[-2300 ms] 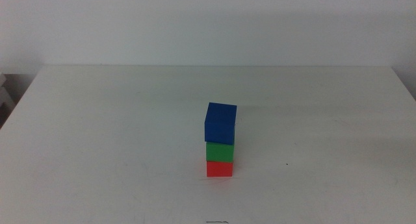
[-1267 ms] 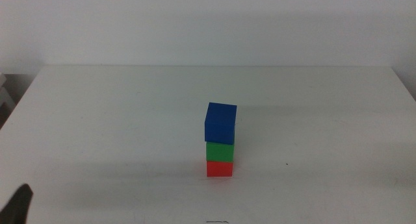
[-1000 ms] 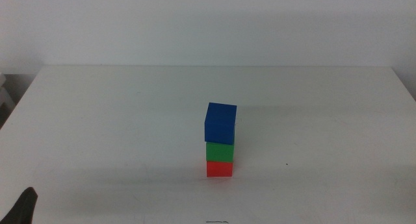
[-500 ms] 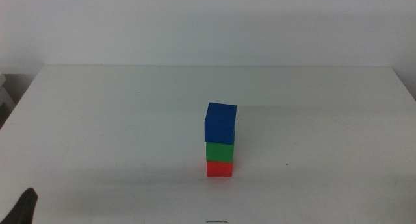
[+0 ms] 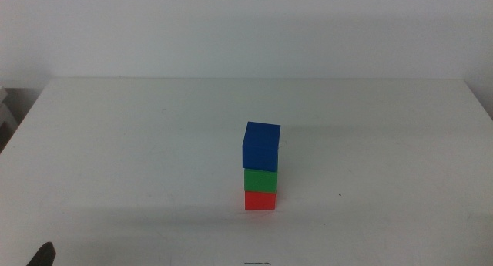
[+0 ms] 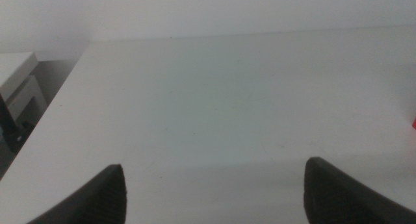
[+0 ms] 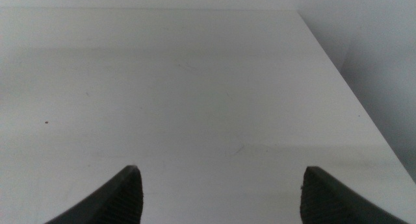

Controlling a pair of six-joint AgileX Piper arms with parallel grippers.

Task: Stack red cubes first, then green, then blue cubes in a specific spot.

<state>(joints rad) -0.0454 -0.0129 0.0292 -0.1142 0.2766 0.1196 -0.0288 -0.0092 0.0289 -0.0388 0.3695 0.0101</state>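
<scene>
- Since stacking looks finished, the blue cube [image 5: 261, 146] is seen on green [image 5: 260, 180], on the red cube [image 5: 260, 200], well apart from the left gripper [image 5: 42, 256].
- Left gripper [image 6: 214, 188]: jaws spread, nothing held; a red sliver [image 6: 413, 123] is glimpsed far aside.
- Right gripper [image 7: 221, 191]: jaws parted, empty, over bare table [image 7: 195, 87].

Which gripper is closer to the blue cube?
Probably left. The left gripper shows at the table's near left corner, apart from the blue cube; the right gripper is outside the middle view.
</scene>
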